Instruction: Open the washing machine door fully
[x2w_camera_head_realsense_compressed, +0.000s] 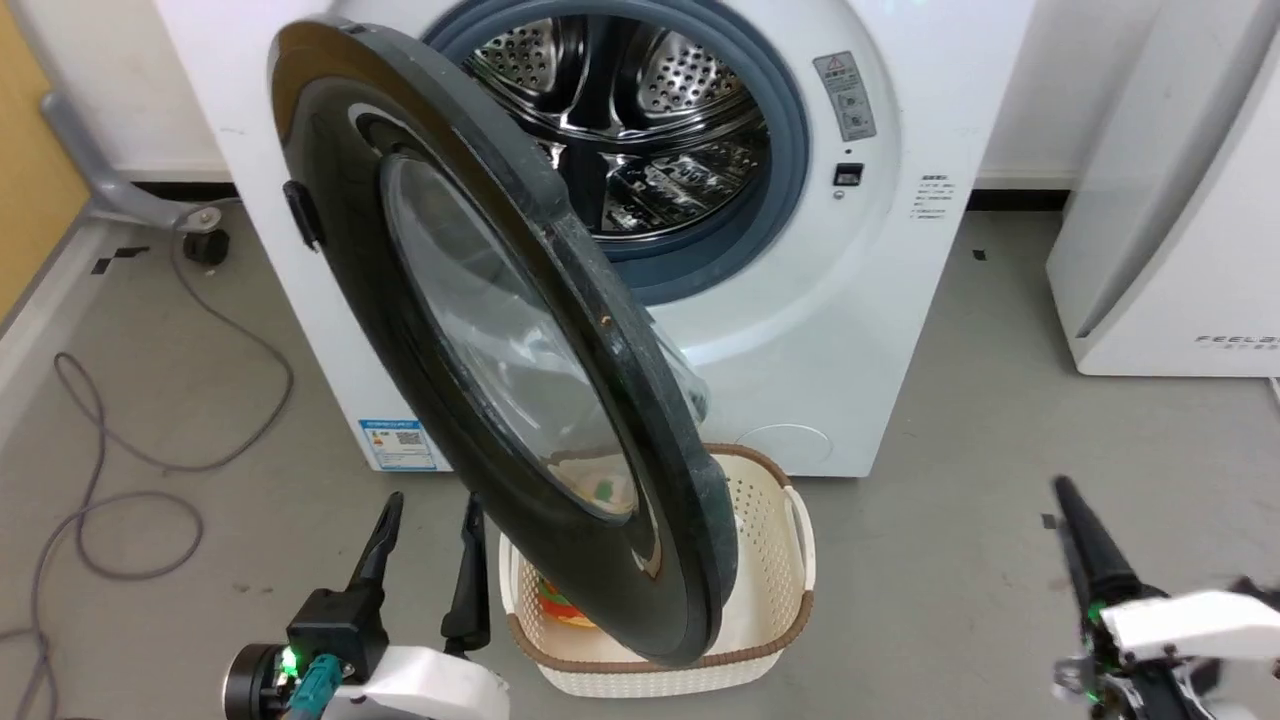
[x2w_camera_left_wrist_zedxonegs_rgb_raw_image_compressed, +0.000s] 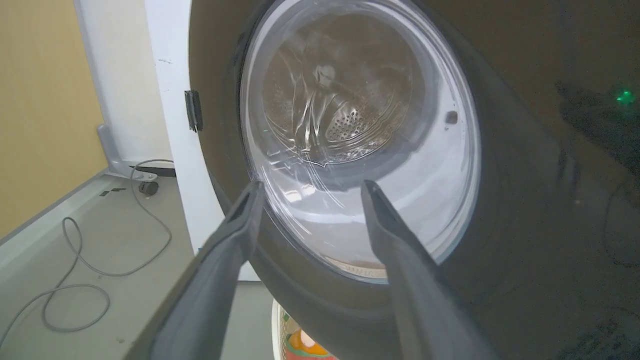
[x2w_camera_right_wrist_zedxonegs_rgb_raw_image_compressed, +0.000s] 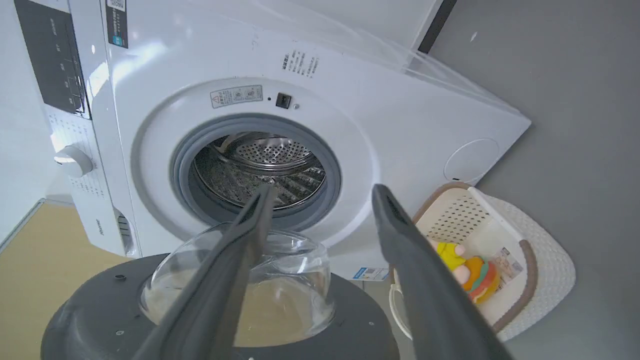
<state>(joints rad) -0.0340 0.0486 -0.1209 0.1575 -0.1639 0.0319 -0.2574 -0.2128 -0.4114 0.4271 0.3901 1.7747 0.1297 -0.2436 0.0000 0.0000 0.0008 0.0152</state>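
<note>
1. Door position. The washing machine door stands part open, hinged on the left side of the washing machine and angled out from its front. The steel drum and the grey rubber ring are exposed. The door's free edge hangs above the white basket on the floor. The task is judged incomplete, since the door is not folded back against its hinge side.

2. Left end effector. The fingers are spread and hold nothing. It sits low, just beside the door's lower rim and facing the outer glossy face. In the left wrist view the glass window lies beyond the two fingers. Contact with the door cannot be confirmed. This station is probably a guard or receiving position on the side toward which the door must travel.

3. Right end effector. The fingers are apart and grip nothing. It is well apart from the door in the head view. Its wrist view looks over the inner face and the bulging glass bowl toward the drum. From this side a push on the inner rim would carry the door further open.

4. Caution. The basket holds a soft toy and stands close under the door's sweep; keep any push high on the rim
</note>
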